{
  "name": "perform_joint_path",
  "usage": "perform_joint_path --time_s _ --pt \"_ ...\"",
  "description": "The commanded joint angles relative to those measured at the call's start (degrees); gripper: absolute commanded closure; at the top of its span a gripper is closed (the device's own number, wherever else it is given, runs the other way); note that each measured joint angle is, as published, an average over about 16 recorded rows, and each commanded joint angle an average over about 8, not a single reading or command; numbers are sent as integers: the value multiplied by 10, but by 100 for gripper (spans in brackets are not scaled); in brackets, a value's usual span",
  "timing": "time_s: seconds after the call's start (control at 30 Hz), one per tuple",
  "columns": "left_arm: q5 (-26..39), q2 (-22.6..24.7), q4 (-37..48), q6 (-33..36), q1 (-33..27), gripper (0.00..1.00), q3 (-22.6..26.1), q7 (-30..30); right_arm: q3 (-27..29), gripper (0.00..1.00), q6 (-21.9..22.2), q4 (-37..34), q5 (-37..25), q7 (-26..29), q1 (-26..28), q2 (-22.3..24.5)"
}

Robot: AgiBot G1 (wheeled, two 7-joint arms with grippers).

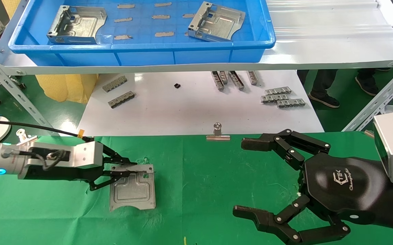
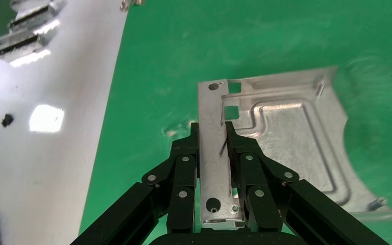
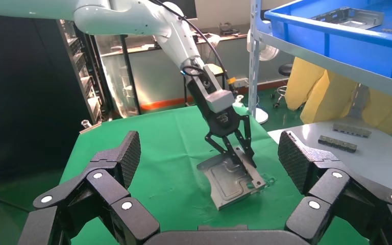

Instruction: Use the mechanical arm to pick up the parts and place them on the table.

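My left gripper is shut on the upturned tab edge of one silver plate. It holds the plate slightly tilted, low on the green table. The left wrist view shows both fingers clamped on the plate's flange, with the embossed face beyond. My right gripper hangs open and empty over the table's right side. Its wrist view looks past its own fingers at the same plate. Two more plates lie in the blue bin.
The bin stands on a pale grey shelf above a white board. Grey ridged strips and a small black bit lie on the board. A binder clip sits on the cloth's far edge. A person's feet show behind.
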Motion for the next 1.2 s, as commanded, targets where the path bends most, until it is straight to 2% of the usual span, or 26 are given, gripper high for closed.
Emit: perform_joint_path --time_s 0.03,0.2,0.43,0.8,1.2 --pt "5 6 5 -14 -2 0 3 6 0 0 0 0 0 0 0 0" --pt "3 12 13 -17 -3 0 2 11 0 0 0 0 0 0 0 0" --pt "-15 3 19 33 -8 0 -11 13 0 0 0 0 0 0 0 0" --pt "-84 -15 49 82 14 0 -58 -76 0 0 0 0 0 0 0 0" --pt "-88 -19 37 81 20 0 -62 -80 0 0 0 0 0 0 0 0"
